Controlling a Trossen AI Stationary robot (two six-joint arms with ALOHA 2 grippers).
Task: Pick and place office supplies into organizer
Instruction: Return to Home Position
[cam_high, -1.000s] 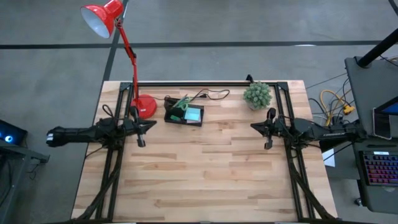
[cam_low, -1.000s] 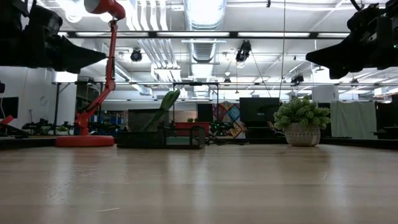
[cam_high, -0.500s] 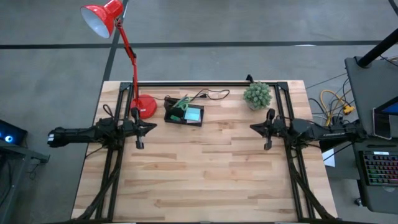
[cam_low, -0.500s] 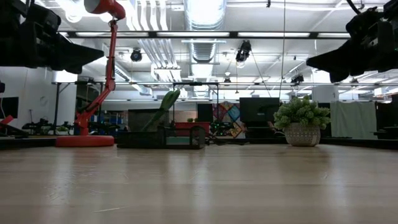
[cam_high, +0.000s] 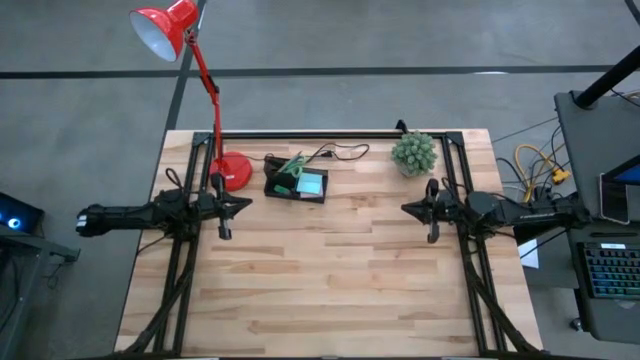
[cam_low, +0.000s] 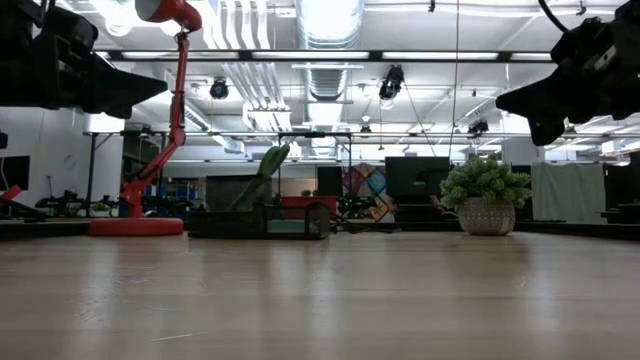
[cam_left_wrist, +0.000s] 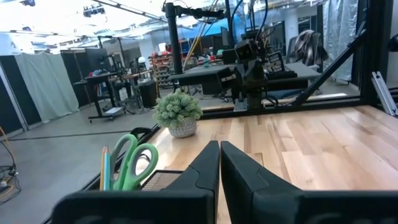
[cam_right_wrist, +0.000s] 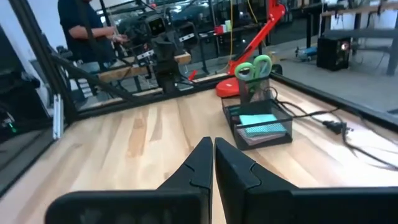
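The black mesh organizer stands on the table near its far edge, left of centre. A teal sticky pad lies in its low tray, and green-handled scissors stand handles-up in its taller section. The right wrist view shows the same organizer, pad and scissors. My left gripper hangs shut above the table, just left of and nearer than the organizer. My right gripper hangs shut over the table's right part, pointing left. Both sit high in the low view: left gripper, right gripper.
A red desk lamp stands on its round base just left of the organizer. A black cable trails behind the organizer. A potted plant sits at the far right. Bare wood fills the middle and near side. A person stands beyond the table.
My right gripper has sunk slightly in the low view. Nothing on the table has moved.
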